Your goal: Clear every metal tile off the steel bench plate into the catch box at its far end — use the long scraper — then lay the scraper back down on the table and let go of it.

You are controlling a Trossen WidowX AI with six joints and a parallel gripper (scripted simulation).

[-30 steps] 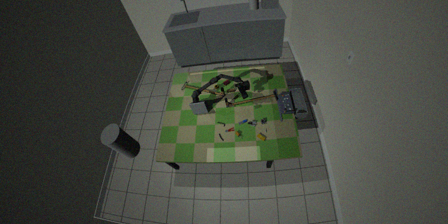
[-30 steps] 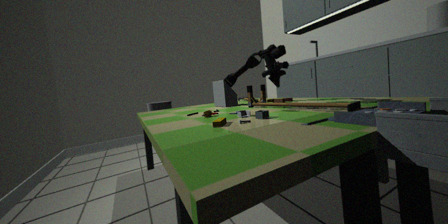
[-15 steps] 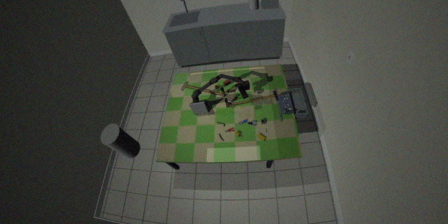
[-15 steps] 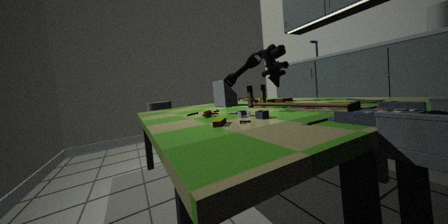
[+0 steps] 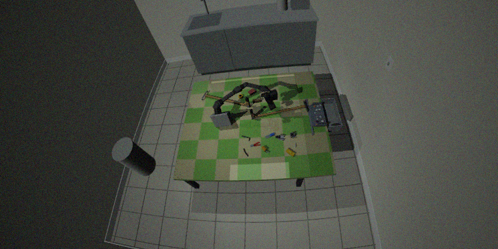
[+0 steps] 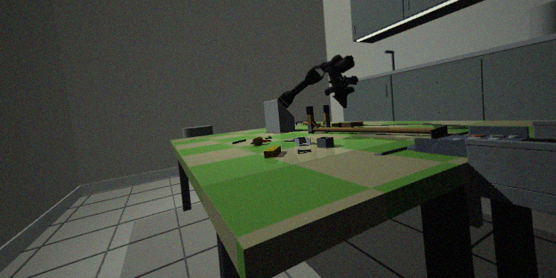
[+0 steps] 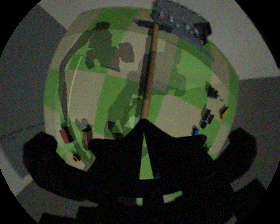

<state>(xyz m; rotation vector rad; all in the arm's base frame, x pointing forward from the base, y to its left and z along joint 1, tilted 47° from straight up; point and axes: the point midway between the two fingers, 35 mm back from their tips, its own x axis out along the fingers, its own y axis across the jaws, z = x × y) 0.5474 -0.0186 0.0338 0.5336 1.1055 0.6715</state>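
My gripper point(image 5: 272, 108) point(image 6: 344, 106) point(image 7: 143, 121) is shut and empty, pointing down in the air above the table near the long scraper's handle. The long scraper point(image 5: 281, 111) point(image 6: 369, 130) point(image 7: 151, 75) lies with its wooden handle across the table. Its dark upright grip is at the arm's end; its dark head is at the near edge of the steel bench plate point(image 5: 312, 120) point(image 6: 435, 145) point(image 7: 191, 39). Several small metal tiles point(image 5: 317, 109) point(image 6: 498, 136) are on the plate, some reddish. The grey catch box point(image 5: 339, 120) point(image 6: 509, 159) adjoins its far end. Its contents are unclear.
A second wooden-handled tool point(image 5: 226, 100) lies behind the arm. A red block point(image 5: 252, 91) point(image 7: 65, 135) and a brown block point(image 5: 257, 100) point(image 7: 87, 137) lie near it. A yellow block point(image 5: 291, 151) point(image 6: 272, 151), a blue item point(image 5: 270, 135) and red-handled pliers point(image 5: 256, 144) lie toward the front.
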